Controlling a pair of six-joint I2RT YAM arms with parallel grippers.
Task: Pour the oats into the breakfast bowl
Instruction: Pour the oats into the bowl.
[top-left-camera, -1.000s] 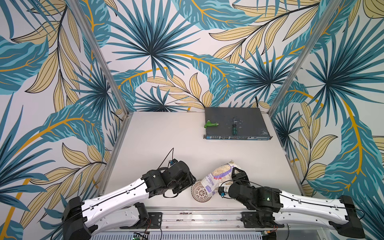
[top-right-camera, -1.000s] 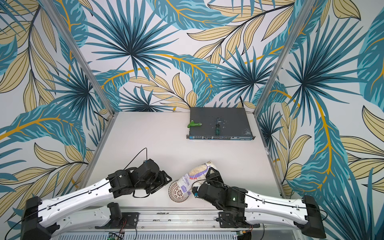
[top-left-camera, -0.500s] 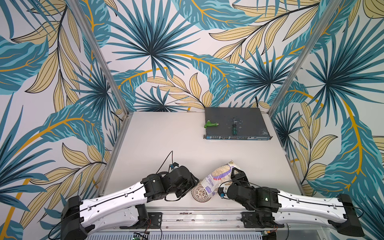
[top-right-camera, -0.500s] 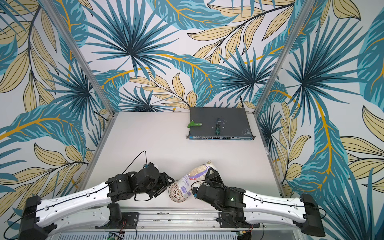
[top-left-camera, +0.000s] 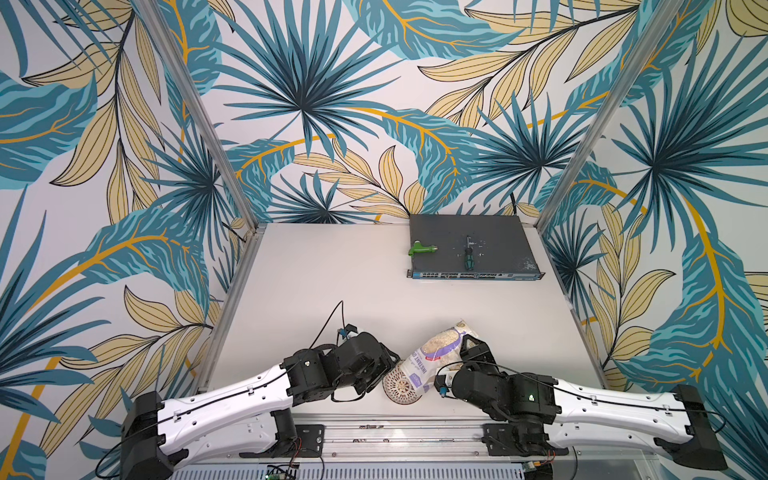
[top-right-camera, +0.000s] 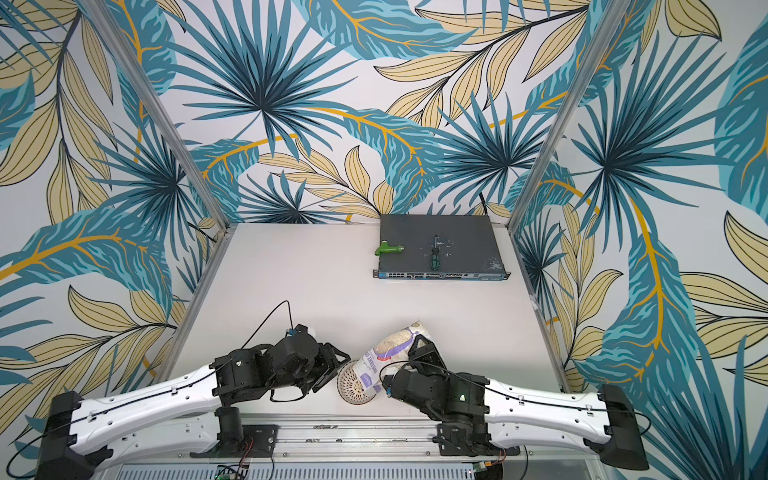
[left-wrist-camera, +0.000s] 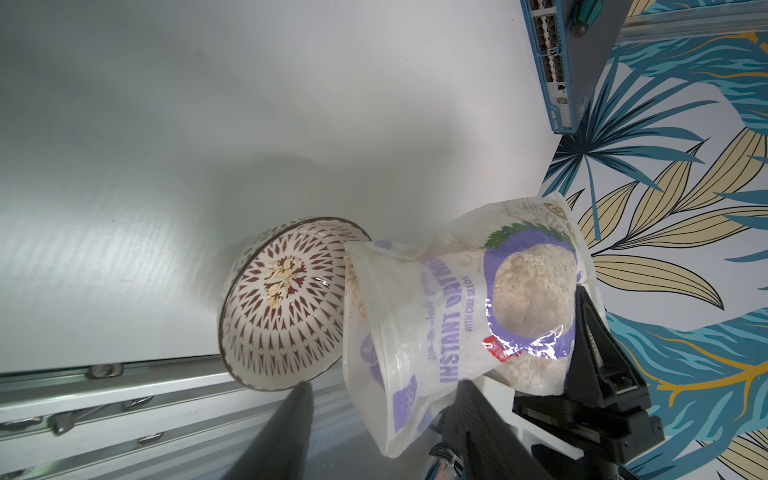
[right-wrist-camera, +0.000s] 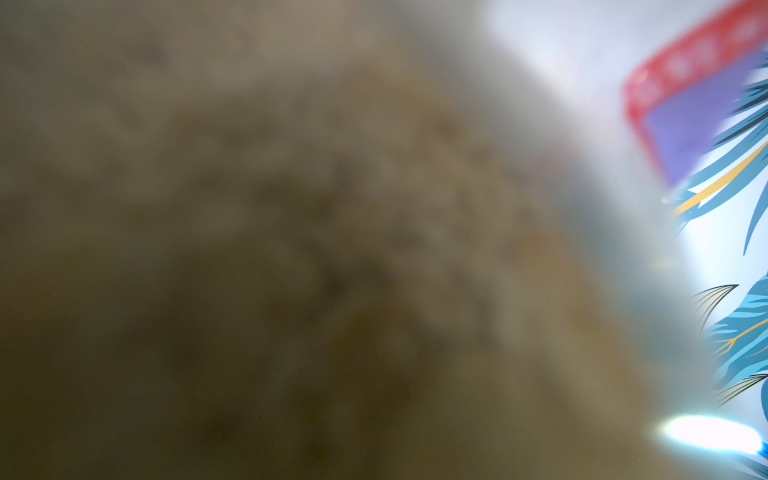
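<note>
- We found the small round white bowl (top-left-camera: 397, 391) (top-right-camera: 351, 390), with a reddish-brown lattice outside and a dark rim, standing on the pale grey table (top-left-camera: 332, 291) near its 6 o'clock edge in both top views.
- A clear plastic pouch (top-left-camera: 436, 353) (top-right-camera: 392, 349) with a white-and-purple label leaned over the bowl from its 1 o'clock side. Its far end was high and its open mouth hung low, overlapping the bowl's rim.
- Through the left wrist camera we saw pale beige oats (left-wrist-camera: 282, 274) as a small scatter at the centre of the bowl's patterned inside. More flakes sat at the pouch's mouth, and the bulk was packed in its raised end.
- The right gripper (top-left-camera: 469, 348) sat at the pouch's 3 o'clock and pinched its raised end. The right wrist camera gave us mostly a beige blur close against the lens.
- The left gripper (left-wrist-camera: 382, 384) lay at the bowl's 10 o'clock with its fingers (left-wrist-camera: 291, 419) spread apart. One tip was just at the bowl's rim and the other was in front of the pouch's lower corner. We saw nothing pinched between them.
- A dark grey flat network switch (top-left-camera: 498, 245) lay at the table's 1 o'clock, well apart from the bowl. A bright green tool (top-left-camera: 420, 249) and a green-handled screwdriver (top-left-camera: 468, 259) lay on its top.
</note>
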